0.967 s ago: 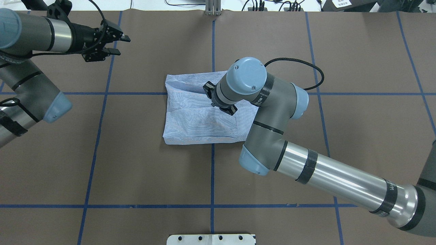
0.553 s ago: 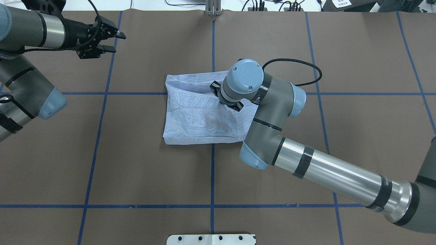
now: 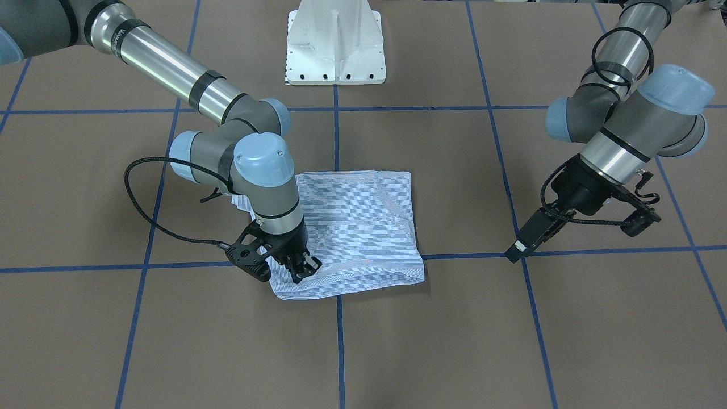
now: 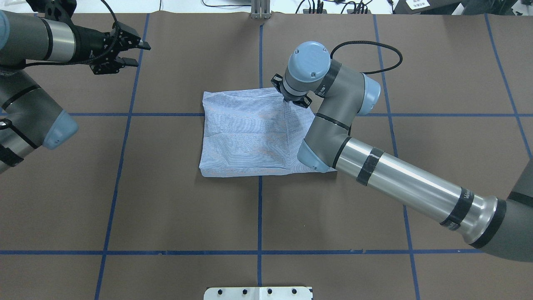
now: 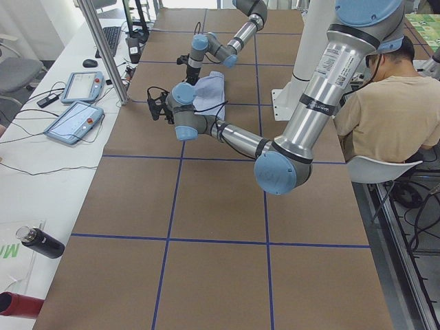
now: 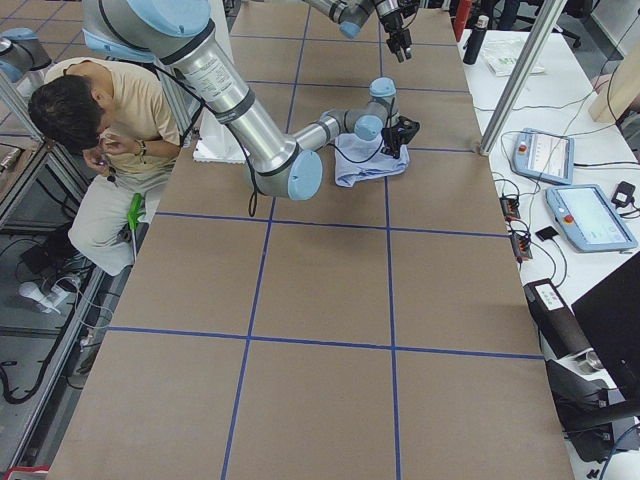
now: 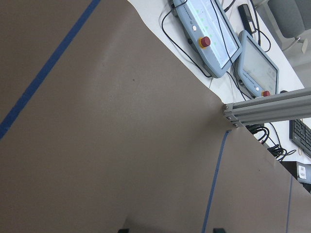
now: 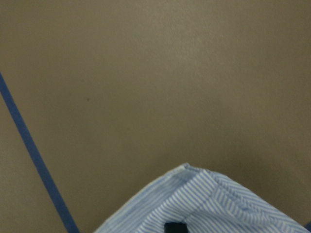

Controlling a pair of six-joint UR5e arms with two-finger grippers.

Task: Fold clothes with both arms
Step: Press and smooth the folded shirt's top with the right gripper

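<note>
Brown table (image 4: 175, 208), blue tape grid (image 4: 259, 216).

Right arm (image 4: 399, 183) comes in from the near right, elbow folded back on itself, wrist turned straight down — right gripper (image 3: 304, 268) sits low with its fingers pinched together. Left arm (image 4: 29, 39) is off at the far left, forearm roughly level, left gripper (image 4: 139, 53) pointing inward with jaws apart — both fingertips show at the bottom edge of its wrist view.
</note>
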